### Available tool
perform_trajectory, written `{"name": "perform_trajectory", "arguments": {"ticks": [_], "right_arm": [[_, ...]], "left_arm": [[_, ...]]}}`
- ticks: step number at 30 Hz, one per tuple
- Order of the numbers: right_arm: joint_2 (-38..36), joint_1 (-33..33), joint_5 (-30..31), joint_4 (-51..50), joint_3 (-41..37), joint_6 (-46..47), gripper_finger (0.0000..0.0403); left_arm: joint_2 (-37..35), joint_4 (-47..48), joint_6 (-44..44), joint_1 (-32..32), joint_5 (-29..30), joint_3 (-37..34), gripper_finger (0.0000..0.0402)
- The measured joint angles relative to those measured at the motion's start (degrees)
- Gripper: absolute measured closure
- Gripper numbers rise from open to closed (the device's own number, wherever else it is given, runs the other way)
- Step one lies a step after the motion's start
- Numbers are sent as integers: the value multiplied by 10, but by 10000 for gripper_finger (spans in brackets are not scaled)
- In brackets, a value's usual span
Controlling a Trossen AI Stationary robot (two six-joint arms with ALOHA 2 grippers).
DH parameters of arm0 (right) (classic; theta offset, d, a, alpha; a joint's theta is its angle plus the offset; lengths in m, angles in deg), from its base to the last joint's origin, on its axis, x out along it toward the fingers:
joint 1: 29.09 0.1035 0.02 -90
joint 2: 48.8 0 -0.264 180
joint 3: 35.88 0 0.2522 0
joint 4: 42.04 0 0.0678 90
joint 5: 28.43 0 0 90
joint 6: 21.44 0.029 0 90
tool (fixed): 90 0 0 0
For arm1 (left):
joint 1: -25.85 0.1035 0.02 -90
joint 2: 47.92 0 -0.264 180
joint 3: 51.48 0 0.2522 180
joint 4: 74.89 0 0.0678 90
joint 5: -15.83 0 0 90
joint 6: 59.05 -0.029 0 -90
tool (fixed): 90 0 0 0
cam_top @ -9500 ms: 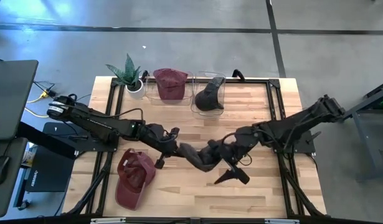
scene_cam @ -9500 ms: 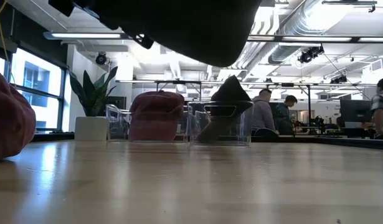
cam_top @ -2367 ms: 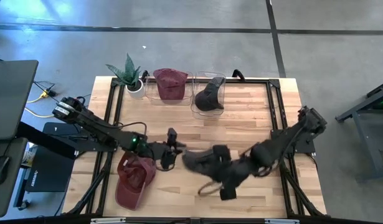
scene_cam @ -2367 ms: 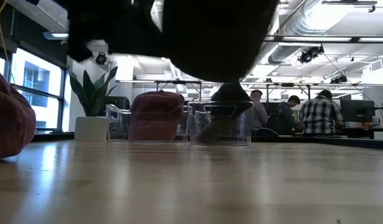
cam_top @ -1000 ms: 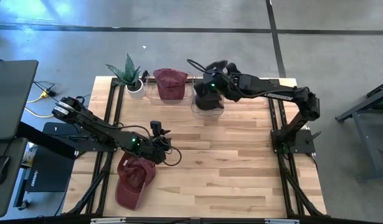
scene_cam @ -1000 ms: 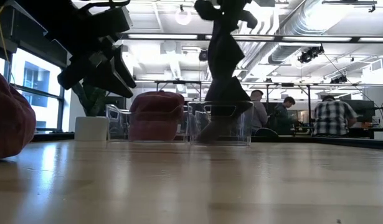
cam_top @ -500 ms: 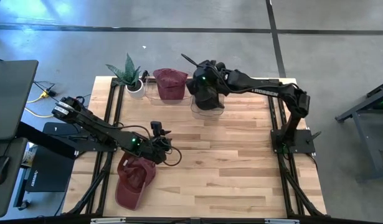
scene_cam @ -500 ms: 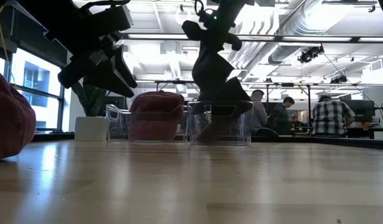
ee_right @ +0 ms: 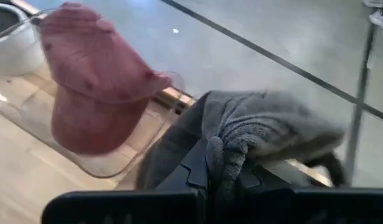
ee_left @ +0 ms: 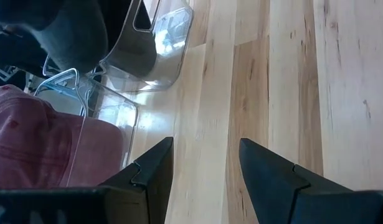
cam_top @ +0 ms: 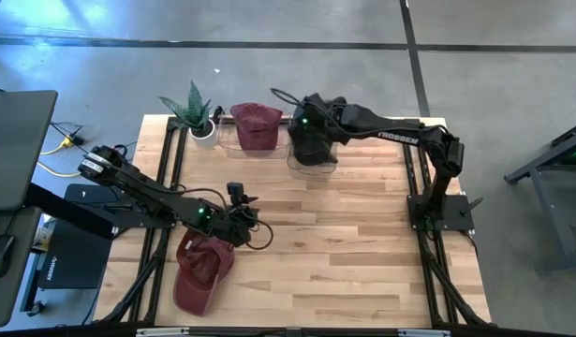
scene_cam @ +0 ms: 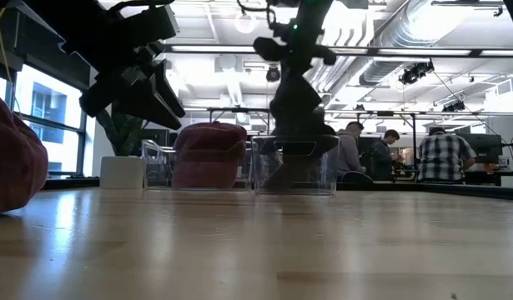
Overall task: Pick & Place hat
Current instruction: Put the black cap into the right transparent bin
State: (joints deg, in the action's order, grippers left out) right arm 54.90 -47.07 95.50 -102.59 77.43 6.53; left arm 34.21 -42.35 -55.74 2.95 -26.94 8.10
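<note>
My right gripper (cam_top: 306, 122) hangs over the right clear bin (cam_top: 331, 157) at the table's far edge, shut on a dark grey hat (ee_right: 266, 121). In the low view the hat (scene_cam: 296, 104) hangs below the gripper (scene_cam: 291, 37) down to the bin's rim (scene_cam: 296, 143). Another dark shape (scene_cam: 283, 171) lies in this bin. The left clear bin (cam_top: 233, 142) holds a red hat (cam_top: 257, 124). A second red hat (cam_top: 201, 267) lies on the table near the front left. My left gripper (cam_top: 258, 232) is open and empty above the table beside it. My right gripper pinches a bunched fold of the grey hat's cloth (ee_right: 231, 155) between its two fingers. The fingers come from above, slanting toward the table's left. The hat hangs slack below them, its lower end at the bin's opening.
A potted plant (cam_top: 196, 114) stands at the far left corner, left of the bins. A black frame (cam_top: 414, 159) runs along the table's sides. Bare wood (cam_top: 362, 253) lies between the arms. People (scene_cam: 444, 158) sit in the room beyond the table.
My right gripper has moved from the table's middle to over the right bin and gone down. The grey hat, which was over the table's middle, now reaches the bin's rim.
</note>
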Motion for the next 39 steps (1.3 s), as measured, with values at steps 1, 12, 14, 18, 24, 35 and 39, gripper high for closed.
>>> {"name": "perform_trajectory", "arguments": {"ticks": [1, 12, 14, 18, 24, 35, 39], "right_arm": [[-1, 0, 4, -18, 11, 4, 395], [33, 2, -7, 0, 49, -24, 395], [55, -1, -11, 17, 43, -25, 392], [91, -7, -41, 56, 41, -29, 388], [119, -13, -79, 85, 41, -44, 393], [92, -3, -97, -64, 42, -29, 379], [83, -3, -110, -109, 41, -27, 368]], "left_arm": [[0, -4, 0, 0, -2, 0, 229], [0, -39, -5, 0, -2, 0, 229], [0, -39, -5, 0, -2, 0, 229], [0, -38, -5, 0, -3, 0, 229], [0, -38, -5, 0, -3, 0, 229], [0, -40, 0, 0, -22, 0, 229], [0, -45, 0, 0, -30, 0, 229]]}}
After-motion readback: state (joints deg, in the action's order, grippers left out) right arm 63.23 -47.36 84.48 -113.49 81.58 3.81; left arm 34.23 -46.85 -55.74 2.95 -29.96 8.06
